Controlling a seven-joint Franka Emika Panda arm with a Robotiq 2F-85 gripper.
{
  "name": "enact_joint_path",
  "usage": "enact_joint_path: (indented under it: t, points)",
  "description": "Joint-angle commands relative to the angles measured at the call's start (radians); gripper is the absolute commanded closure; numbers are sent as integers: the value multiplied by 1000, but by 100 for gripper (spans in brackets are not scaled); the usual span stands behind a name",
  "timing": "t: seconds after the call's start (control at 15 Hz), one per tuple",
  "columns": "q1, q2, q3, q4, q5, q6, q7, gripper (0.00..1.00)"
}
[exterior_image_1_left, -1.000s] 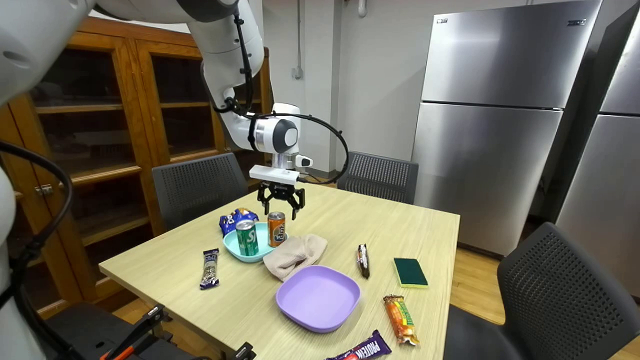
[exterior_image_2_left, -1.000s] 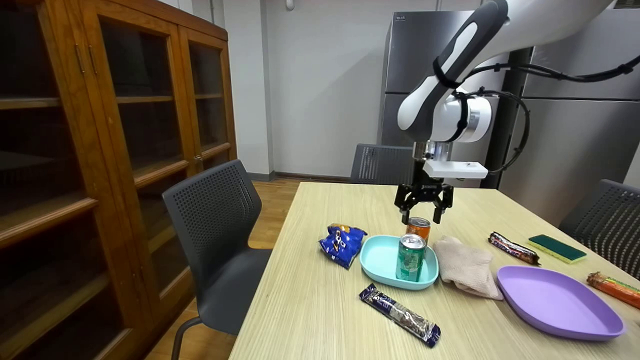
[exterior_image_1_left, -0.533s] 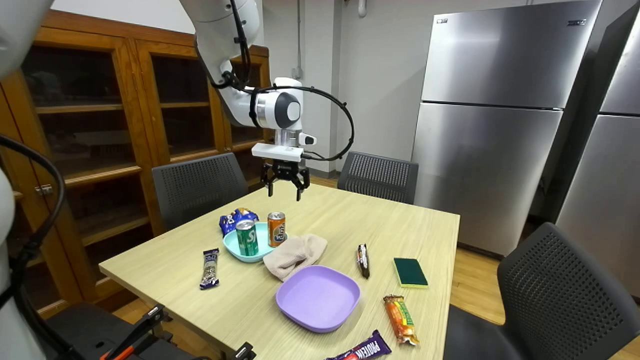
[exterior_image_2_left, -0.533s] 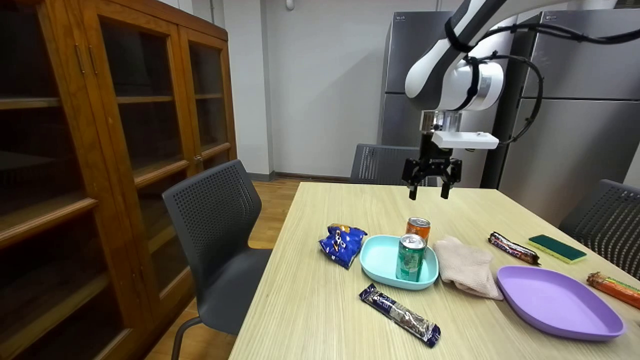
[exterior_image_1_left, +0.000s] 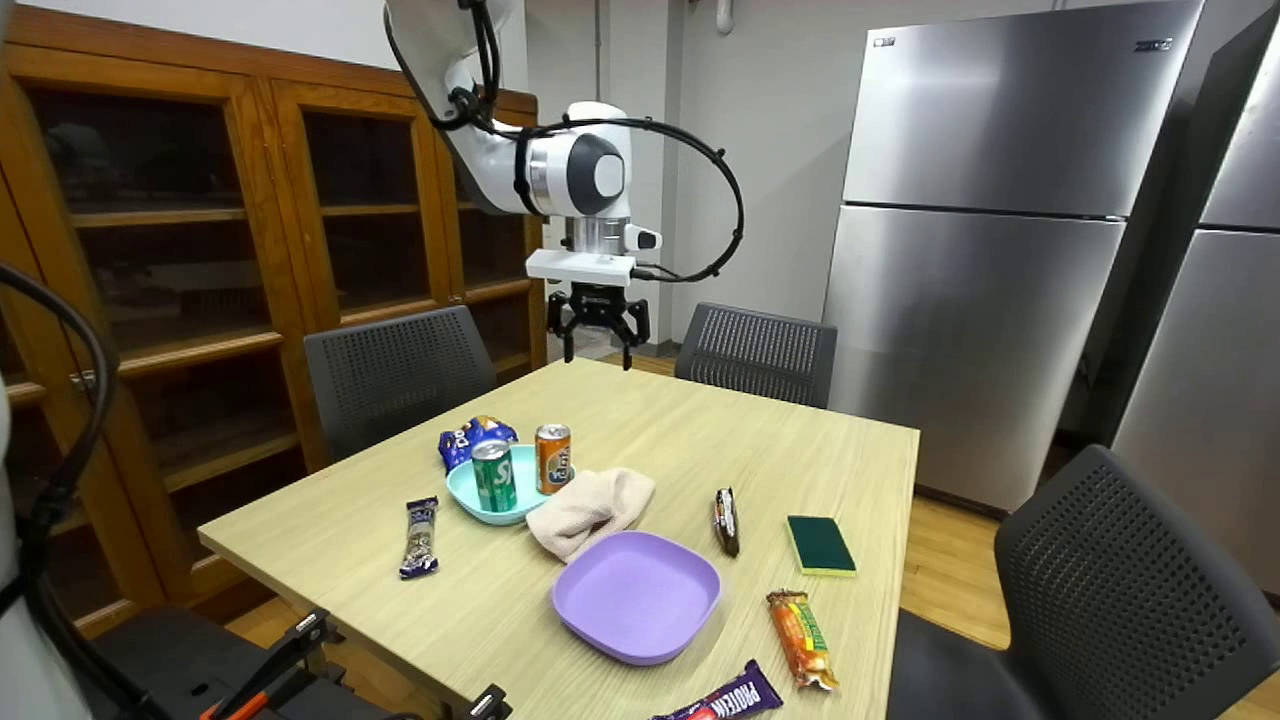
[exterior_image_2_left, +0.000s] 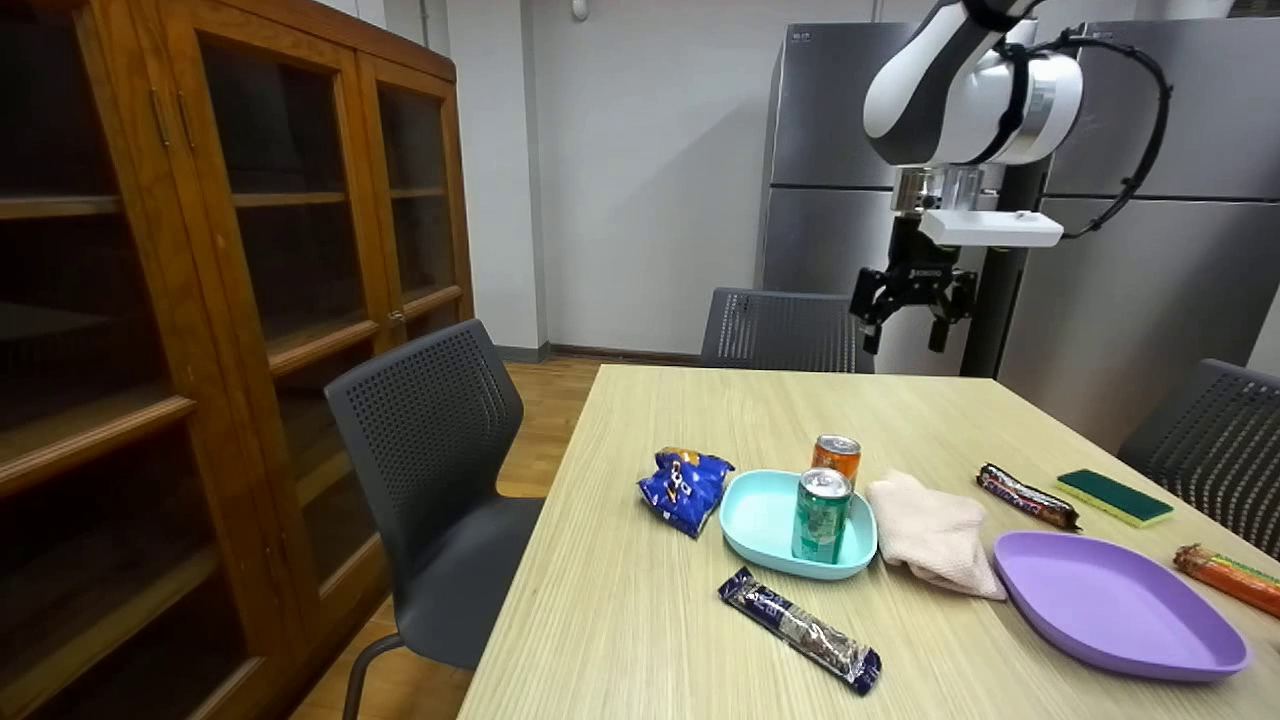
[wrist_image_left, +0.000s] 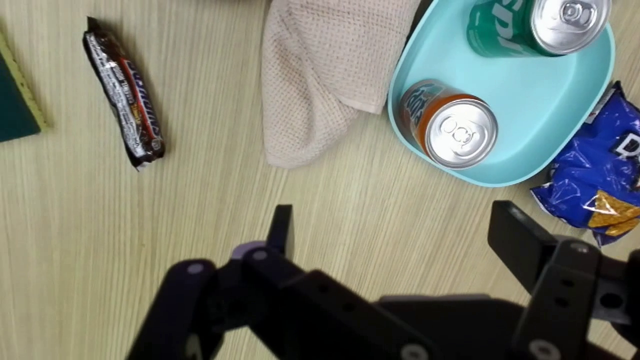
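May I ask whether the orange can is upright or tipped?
Upright: the orange can stands in the turquoise tray, silver top uppermost in both exterior views.

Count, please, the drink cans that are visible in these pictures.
2. A green can and an orange can both stand in the turquoise dish, the orange one nearer to the beige cloth. I see no other cans.
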Motion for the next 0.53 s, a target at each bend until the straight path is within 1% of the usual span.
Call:
enact_joint_path:
  t: [0.0, 0.13, 0.4, 0.47]
  points:
    - [-34, -81, -7, -93, -5, 46, -40, 0]
    - [-48, -99, -17, -121, -8, 62, -46, 0]
    - [-55, -127, -53, -184, -64, 116, -46, 0]
    - [-50, -76, -43, -119, -39, 81, -23, 0]
